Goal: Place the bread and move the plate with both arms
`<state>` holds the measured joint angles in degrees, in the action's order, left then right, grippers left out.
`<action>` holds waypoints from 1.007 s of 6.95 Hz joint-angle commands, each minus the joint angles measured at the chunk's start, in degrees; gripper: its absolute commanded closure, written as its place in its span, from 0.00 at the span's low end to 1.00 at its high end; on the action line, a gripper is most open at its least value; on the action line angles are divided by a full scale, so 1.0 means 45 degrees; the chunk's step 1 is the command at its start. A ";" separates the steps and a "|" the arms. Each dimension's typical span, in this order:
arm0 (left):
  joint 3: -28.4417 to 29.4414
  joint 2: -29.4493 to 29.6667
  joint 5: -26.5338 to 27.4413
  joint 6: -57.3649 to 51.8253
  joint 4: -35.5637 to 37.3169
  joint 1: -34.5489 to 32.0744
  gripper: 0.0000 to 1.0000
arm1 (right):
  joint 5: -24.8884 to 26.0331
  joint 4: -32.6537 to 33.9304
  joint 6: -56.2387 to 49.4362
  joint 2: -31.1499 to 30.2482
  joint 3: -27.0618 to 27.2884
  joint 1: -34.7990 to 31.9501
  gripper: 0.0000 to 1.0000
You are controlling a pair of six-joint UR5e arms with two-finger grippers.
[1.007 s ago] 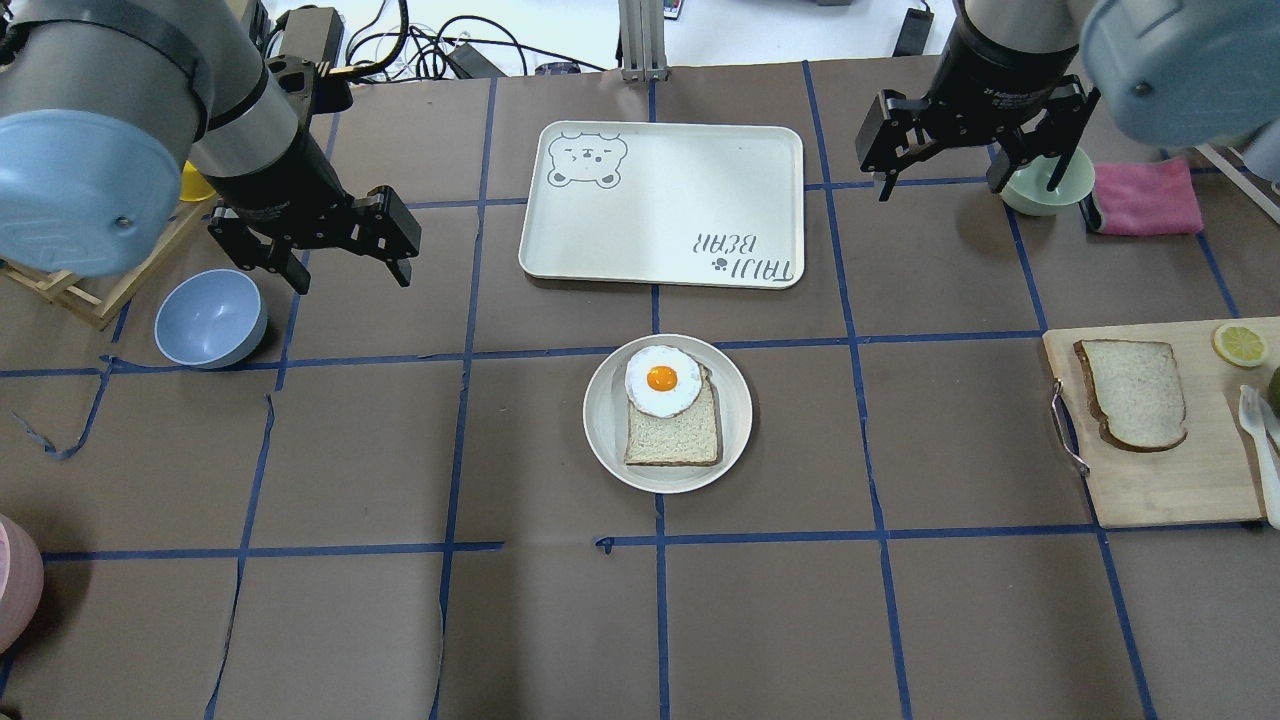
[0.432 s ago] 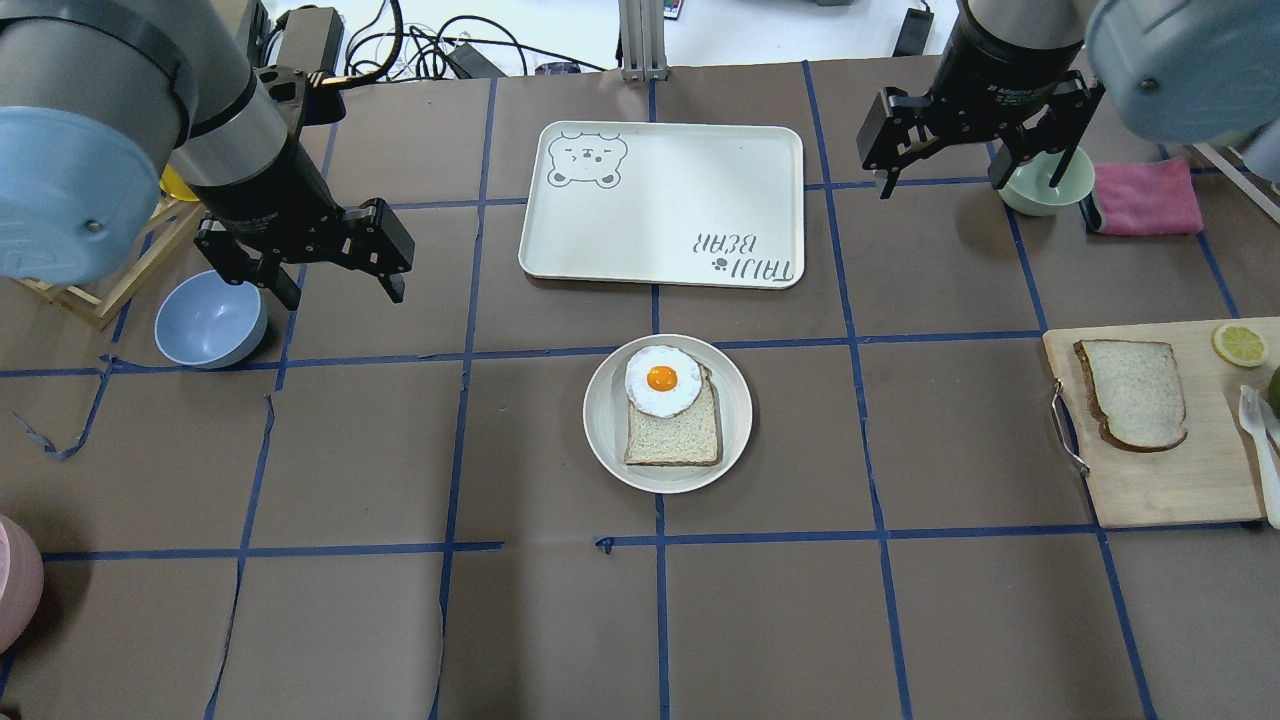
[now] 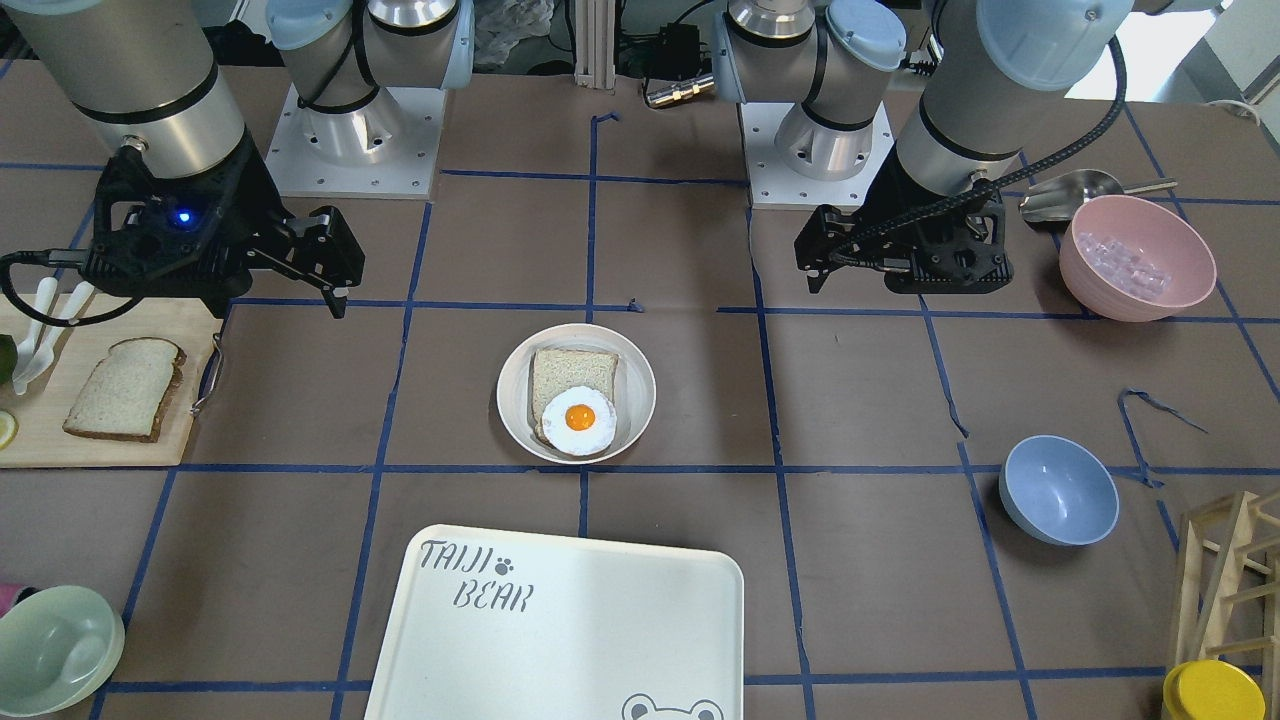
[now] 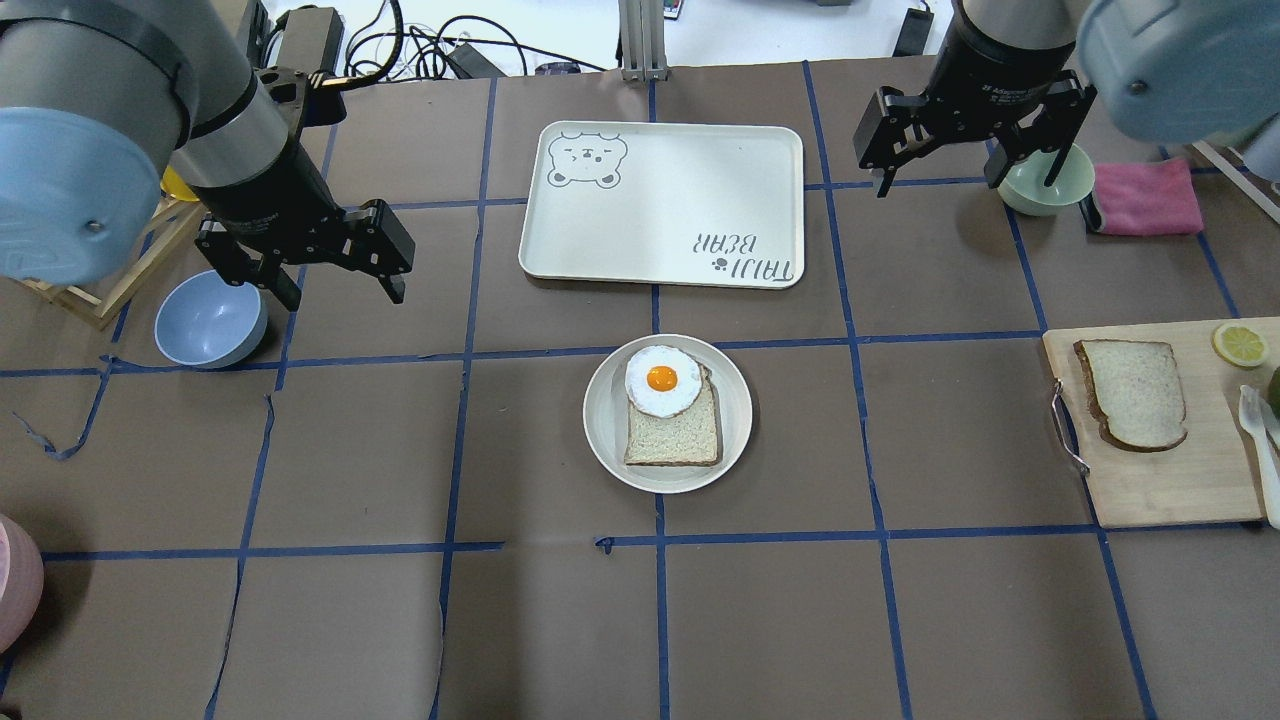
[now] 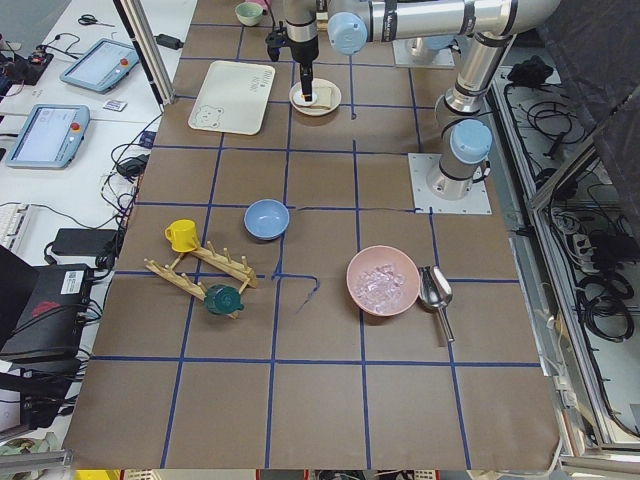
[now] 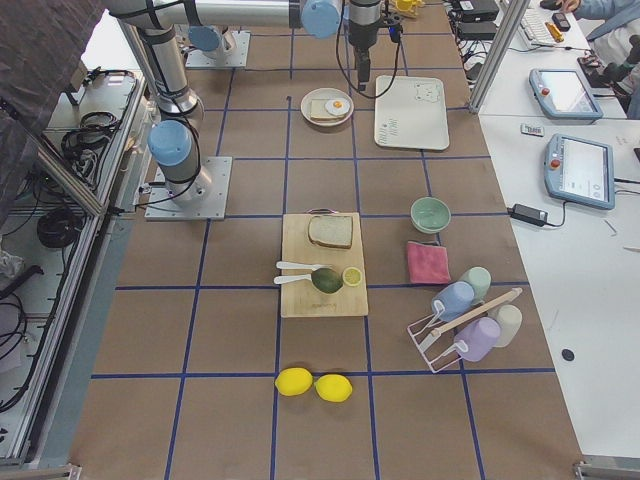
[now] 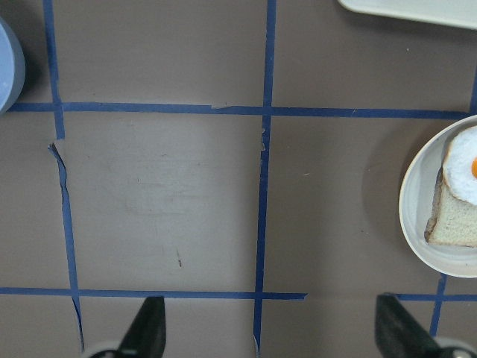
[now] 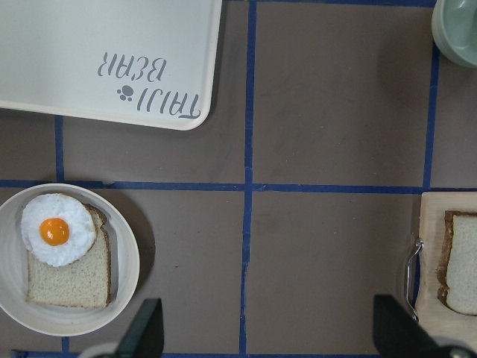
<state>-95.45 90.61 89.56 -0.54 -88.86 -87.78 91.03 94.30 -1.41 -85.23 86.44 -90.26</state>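
Observation:
The bread (image 4: pixel 1135 393), a dark-crusted slice, lies on a wooden cutting board (image 4: pixel 1160 485) at the right; it also shows in the front view (image 3: pixel 125 388) and at the edge of the right wrist view (image 8: pixel 463 261). The plate (image 4: pixel 603 420) sits mid-table and holds a squarer slice topped with a fried egg (image 4: pixel 662 380). My left gripper (image 4: pixel 343 292) is open and empty, hovering to the plate's far left. My right gripper (image 4: pixel 965 185) is open and empty, high over the far right, beyond the board.
The TAIJI BEAR tray (image 4: pixel 662 203) lies beyond the plate. A blue bowl (image 4: pixel 210 318) sits by my left gripper. A green bowl (image 4: pixel 1045 185) and pink cloth (image 4: pixel 1145 197) lie under and beside my right gripper. A lemon slice (image 4: pixel 1240 344) and a white utensil lie on the board.
My left gripper has shifted a little left and toward the blue bowl. My right gripper has stayed in place. Plate and bread have not moved.

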 commanded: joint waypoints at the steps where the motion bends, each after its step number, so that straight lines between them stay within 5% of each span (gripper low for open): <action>1: -0.0058 0.0000 0.0019 -0.0016 0.0000 -0.0006 0.00 | 0.0007 0.0001 0.0079 -0.0180 -0.0088 -0.0001 0.00; 7: -0.0078 0.0020 0.0019 -0.0016 0.0000 0.0014 0.00 | -0.0227 0.0080 -0.0214 -0.0240 -0.0695 0.0018 0.00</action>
<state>-95.74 90.68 89.65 -0.62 -88.81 -87.71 90.30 94.83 -2.22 -86.44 83.26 -90.19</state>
